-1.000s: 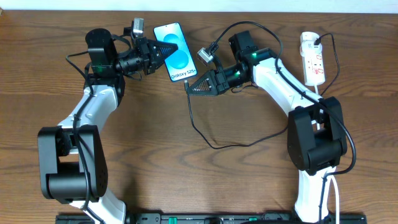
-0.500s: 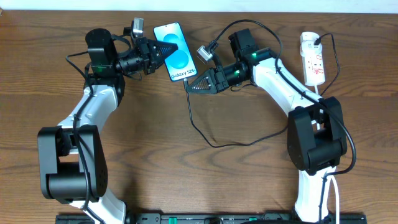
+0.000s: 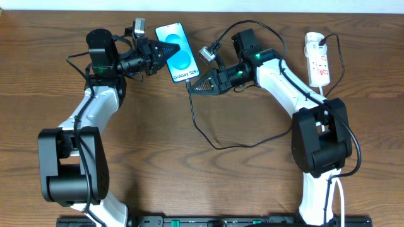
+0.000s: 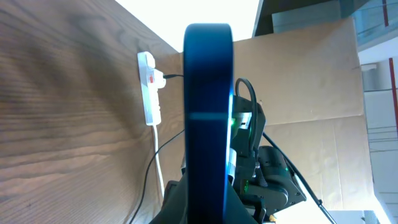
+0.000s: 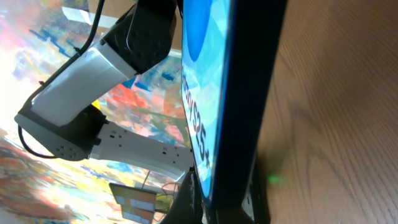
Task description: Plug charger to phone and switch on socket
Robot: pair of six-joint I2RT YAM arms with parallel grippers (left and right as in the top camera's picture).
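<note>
Left gripper (image 3: 166, 54) is clamping the phone (image 3: 183, 60) by its left long edge, jaws pressing on the black rim, at the far middle of the table (image 3: 189, 189). Right gripper (image 3: 192, 88) is sitting shut on the connector end of the charger (image 3: 218, 147), right against the phone's near short edge.

Two grippers, one phone, one charger and one socket (image 3: 317, 62) are showing. The socket is lying at the far right, well apart from the phone, with the charger's black plug (image 3: 322, 42) sitting near its far end.

The connector tip is sticking out of the right gripper, but I cannot tell whether it is seated in the port. The cable is looping toward the near side, then slipping behind the right arm (image 3: 278, 79). Both wrist views are being filled by the phone seen edge-on, and it is unclear whether it is resting on the wood. The red switches are showing too small to read.

Brown wood grain is covering the table. A pale wall (image 3: 252, 5) is running along its far edge, and cardboard panels (image 4: 298, 81) are standing beyond in the left wrist view.
</note>
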